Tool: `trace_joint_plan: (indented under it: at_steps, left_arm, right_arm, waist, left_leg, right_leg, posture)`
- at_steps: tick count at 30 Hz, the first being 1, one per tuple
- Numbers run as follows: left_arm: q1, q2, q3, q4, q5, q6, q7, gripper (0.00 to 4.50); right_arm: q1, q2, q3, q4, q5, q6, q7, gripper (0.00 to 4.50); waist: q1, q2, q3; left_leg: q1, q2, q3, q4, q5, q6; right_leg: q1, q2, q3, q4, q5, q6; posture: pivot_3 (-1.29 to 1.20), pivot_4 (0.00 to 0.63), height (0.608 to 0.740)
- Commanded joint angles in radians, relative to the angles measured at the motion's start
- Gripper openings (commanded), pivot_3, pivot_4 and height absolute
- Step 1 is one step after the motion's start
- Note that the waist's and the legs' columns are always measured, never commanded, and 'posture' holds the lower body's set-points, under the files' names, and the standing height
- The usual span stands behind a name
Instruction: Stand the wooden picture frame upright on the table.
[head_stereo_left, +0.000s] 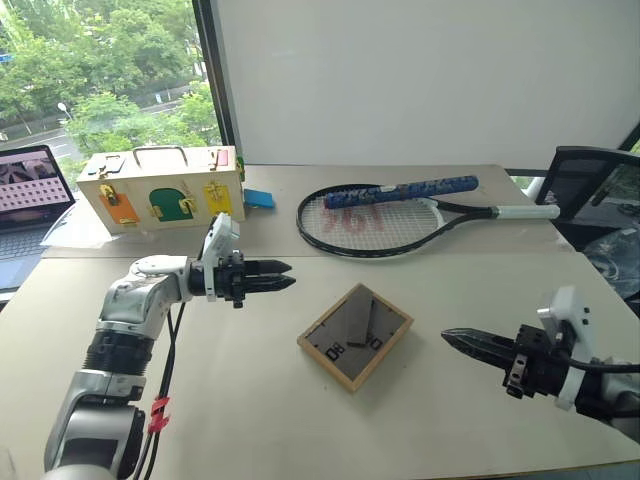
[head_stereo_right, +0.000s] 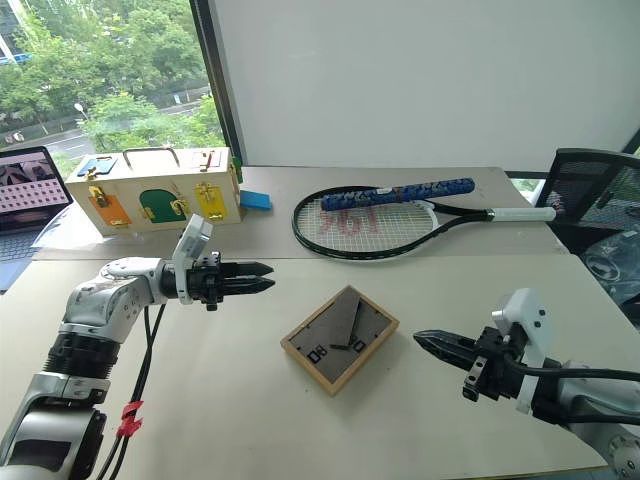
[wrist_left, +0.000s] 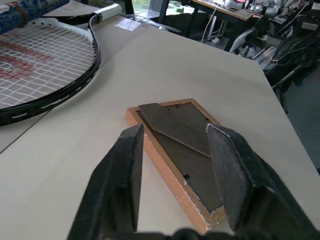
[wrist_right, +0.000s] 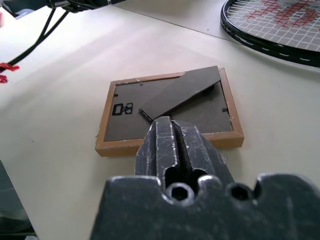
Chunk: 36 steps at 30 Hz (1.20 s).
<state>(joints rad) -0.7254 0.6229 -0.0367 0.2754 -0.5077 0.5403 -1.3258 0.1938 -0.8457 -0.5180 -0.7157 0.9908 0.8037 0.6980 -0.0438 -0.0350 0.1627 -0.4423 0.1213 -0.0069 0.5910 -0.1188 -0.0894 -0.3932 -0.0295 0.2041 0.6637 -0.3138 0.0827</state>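
The big beige tabletop (head_stereo_left: 200, 400) carries the small light-wood picture frame (head_stereo_left: 355, 335) lying face down between the two arms, dark grey back up and its fold-out stand (wrist_right: 182, 92) lifted a little. The left gripper (head_stereo_left: 283, 276) hovers beside it with jaws partly open and empty; the right gripper (head_stereo_left: 455, 338) points at it with jaws closed. I'd pinch one long wooden edge, tip it up, and rest it on that stand.

The wooden picture frame (head_stereo_left: 355, 335) lies flat, back up, on the tabletop (head_stereo_left: 250, 400), between the left hand (head_stereo_left: 283, 277) and the right hand (head_stereo_left: 452, 338), apart from both. Beyond the hands lie a racket (head_stereo_left: 375, 222) and a latch box (head_stereo_left: 160, 187).
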Motion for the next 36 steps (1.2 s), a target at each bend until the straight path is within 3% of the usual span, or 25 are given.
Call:
trace_joint_plan:
  at_steps: [1,3,9,13,16,20,24,30,36]
  left_arm:
    - [-0.036,0.002,-0.016,0.017,0.017,-0.023,-0.048,0.53]
    - [-0.047,-0.002,-0.026,0.034,0.024,-0.028,-0.064,0.00]
    - [-0.081,-0.026,-0.072,0.080,0.067,-0.058,-0.106,0.00]
    - [-0.105,-0.066,-0.134,0.154,0.172,-0.165,-0.073,0.00]
    - [-0.121,-0.080,-0.147,0.195,0.206,-0.193,-0.075,0.00]
    - [-0.136,-0.084,-0.145,0.234,0.217,-0.222,-0.105,0.00]
    - [-0.154,-0.094,-0.173,0.296,0.270,-0.295,-0.119,0.00]
    - [-0.212,-0.178,-0.255,0.485,0.438,-0.514,-0.034,0.00]
    - [-0.207,-0.244,-0.286,0.530,0.488,-0.566,-0.045,0.00]
  right_arm:
    - [0.030,0.006,-0.037,-0.062,0.057,0.016,-0.050,1.55]
    - [0.042,0.006,-0.036,-0.076,0.072,0.016,-0.071,2.20]
    - [0.066,0.003,-0.005,-0.106,0.074,0.008,-0.122,4.35]
    - [0.083,-0.002,0.066,-0.111,-0.080,-0.022,-0.161,4.48]
    - [0.092,0.016,0.087,-0.100,-0.084,-0.018,-0.165,4.48]
    - [0.134,0.016,0.075,-0.093,-0.100,-0.015,-0.141,3.53]
    - [0.149,-0.005,0.098,-0.058,-0.189,-0.030,-0.125,2.07]
    - [0.009,-0.012,0.292,0.077,-0.340,-0.048,-0.126,0.06]
    - [-0.214,0.029,0.498,0.248,-0.482,-0.074,-0.109,0.06]
  waist:
    - [0.001,0.000,0.000]
    - [0.001,0.000,0.000]
    - [0.001,0.000,0.000]
    - [0.001,0.000,0.000]
    - [0.001,0.000,0.000]
    - [-0.001,0.000,0.000]
    - [0.000,0.000,0.000]
    - [0.002,-0.001,0.001]
    - [0.000,-0.001,0.001]
  left_leg:
    - [0.000,0.000,0.000,0.000,0.000,0.000]
    - [0.000,0.000,0.000,0.000,0.000,0.000]
    - [0.000,-0.001,-0.001,0.001,0.000,0.000]
    - [0.000,-0.001,-0.001,0.001,0.000,0.000]
    - [-0.001,-0.001,-0.002,0.001,0.000,0.000]
    - [-0.001,-0.001,-0.002,0.001,0.000,0.000]
    - [-0.001,-0.001,-0.002,0.001,0.000,0.000]
    - [-0.002,-0.002,-0.003,0.003,0.000,0.000]
    - [-0.003,-0.002,-0.004,0.002,0.000,0.000]
  right_leg:
    - [0.000,0.000,0.000,0.000,0.000,0.000]
    - [0.001,0.000,0.000,0.000,0.000,0.000]
    - [0.001,0.000,0.000,0.000,0.000,0.000]
    - [0.001,0.000,0.000,0.000,0.000,0.000]
    - [0.001,0.000,0.000,0.000,0.000,0.000]
    - [0.001,0.000,0.000,0.000,0.000,0.000]
    - [0.001,0.000,-0.001,0.000,0.000,0.000]
    - [0.002,0.000,-0.001,0.000,0.000,0.000]
    - [0.001,0.000,-0.001,0.000,0.000,0.000]
  posture:
    - [0.00,0.150,0.740]
    - [0.00,0.150,0.740]
    - [0.00,0.150,0.740]
    - [0.00,0.150,0.740]
    - [0.00,0.150,0.740]
    - [0.00,0.150,0.740]
    - [0.00,0.150,0.740]
    - [0.00,0.150,0.740]
    - [0.00,0.150,0.740]
